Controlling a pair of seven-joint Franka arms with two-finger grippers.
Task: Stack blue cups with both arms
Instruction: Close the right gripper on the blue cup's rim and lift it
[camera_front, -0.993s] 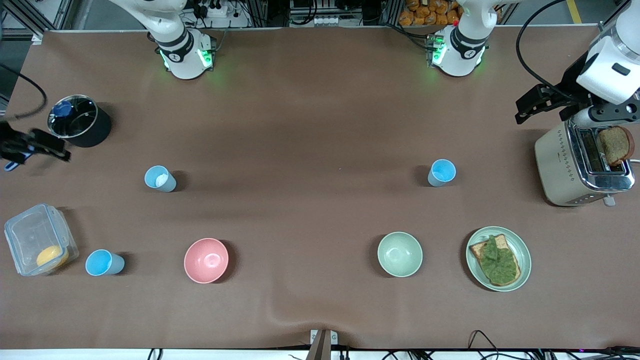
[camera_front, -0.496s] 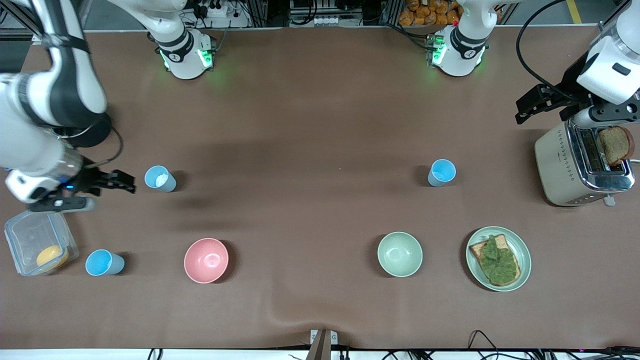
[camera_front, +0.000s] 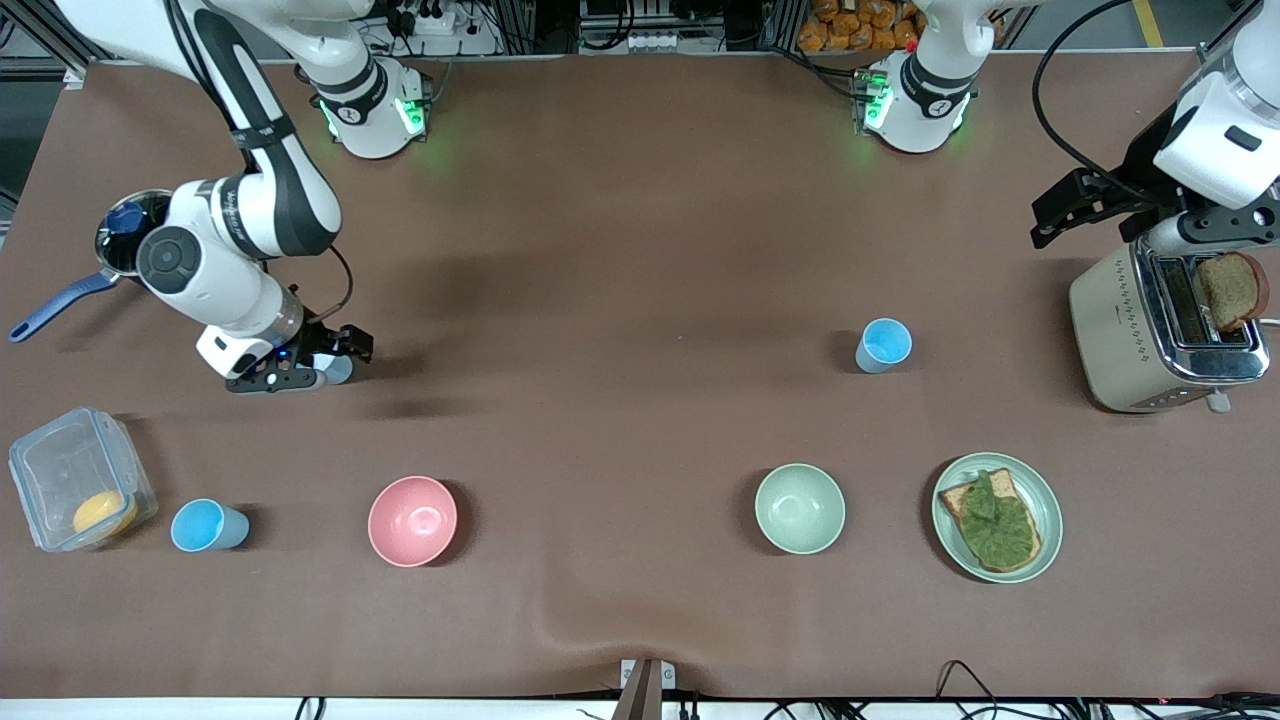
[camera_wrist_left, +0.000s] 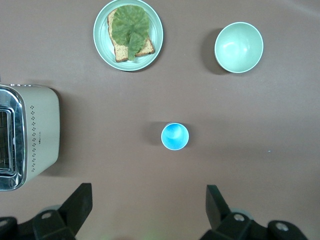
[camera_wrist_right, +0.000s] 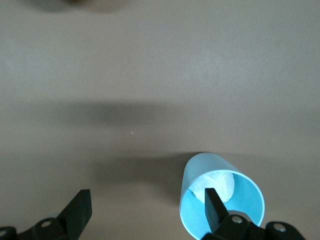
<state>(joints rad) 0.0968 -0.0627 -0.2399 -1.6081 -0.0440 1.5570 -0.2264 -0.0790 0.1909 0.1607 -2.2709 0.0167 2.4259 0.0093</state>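
A grey-blue cup (camera_front: 342, 372) with a whitish inside bottom stands toward the right arm's end of the table, mostly covered by my right gripper (camera_front: 335, 358). In the right wrist view the cup (camera_wrist_right: 200, 175) is off to one side. One finger (camera_wrist_right: 216, 206) is over its mouth, the other over bare table, and the right gripper (camera_wrist_right: 147, 207) is open and empty. A sky-blue cup (camera_front: 884, 345) stands toward the left arm's end and shows in the left wrist view (camera_wrist_left: 175, 136). My left gripper (camera_front: 1047, 215) is open and empty, high by the toaster, and it shows in its own wrist view (camera_wrist_left: 147, 205).
Another sky-blue cup (camera_front: 207, 525) stands nearer the front camera beside a clear lidded box (camera_front: 75, 480). A pink bowl (camera_front: 412, 520), a pale green bowl (camera_front: 799, 508) and a plate with toast (camera_front: 997, 517) sit in the front row. There is a toaster (camera_front: 1160, 325) and a black pot (camera_front: 130, 230).
My right arm has swung in from the table's end and brought its open gripper over the grey-blue cup. The left arm has not moved.
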